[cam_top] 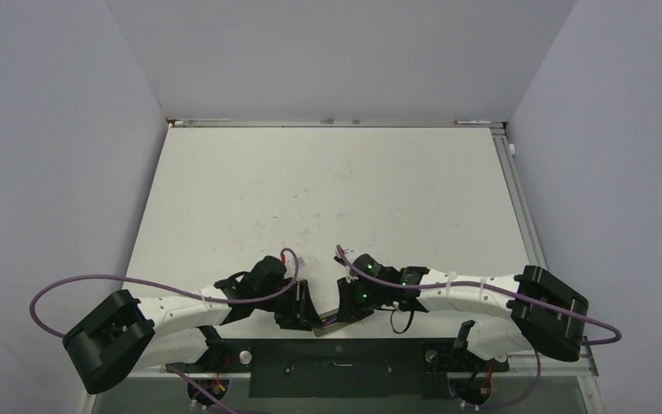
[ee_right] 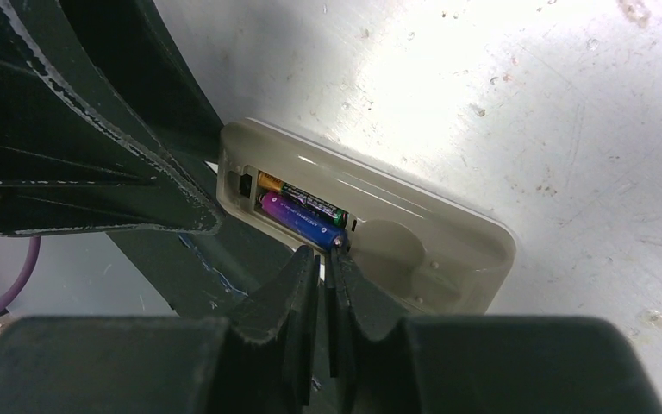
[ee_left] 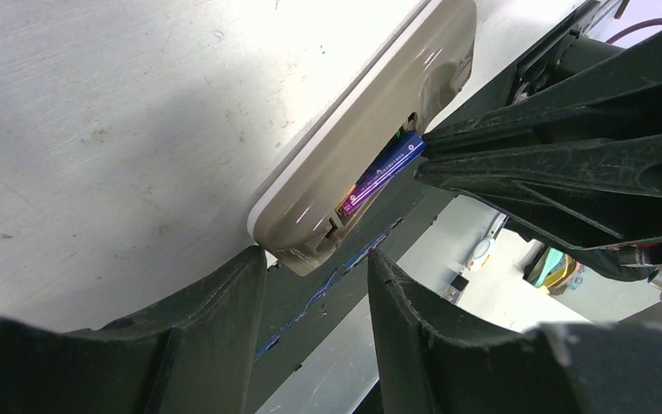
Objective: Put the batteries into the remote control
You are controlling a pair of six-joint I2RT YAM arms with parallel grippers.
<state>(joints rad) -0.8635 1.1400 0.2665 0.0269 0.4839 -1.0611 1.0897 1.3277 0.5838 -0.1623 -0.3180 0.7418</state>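
The remote control lies back up at the table's near edge, its battery recess open. It also shows in the top view and the left wrist view. The brownish-gold battery lies in the far slot. The purple-blue battery lies in the near slot; it shows in the left wrist view too. My right gripper is shut and empty, its tips against that battery's end. My left gripper flanks the remote's end with its fingertips apart.
The dark strip along the table's near edge runs just in front of the remote and both grippers. The white tabletop stretches away behind them to grey walls. Purple cables loop off both arms.
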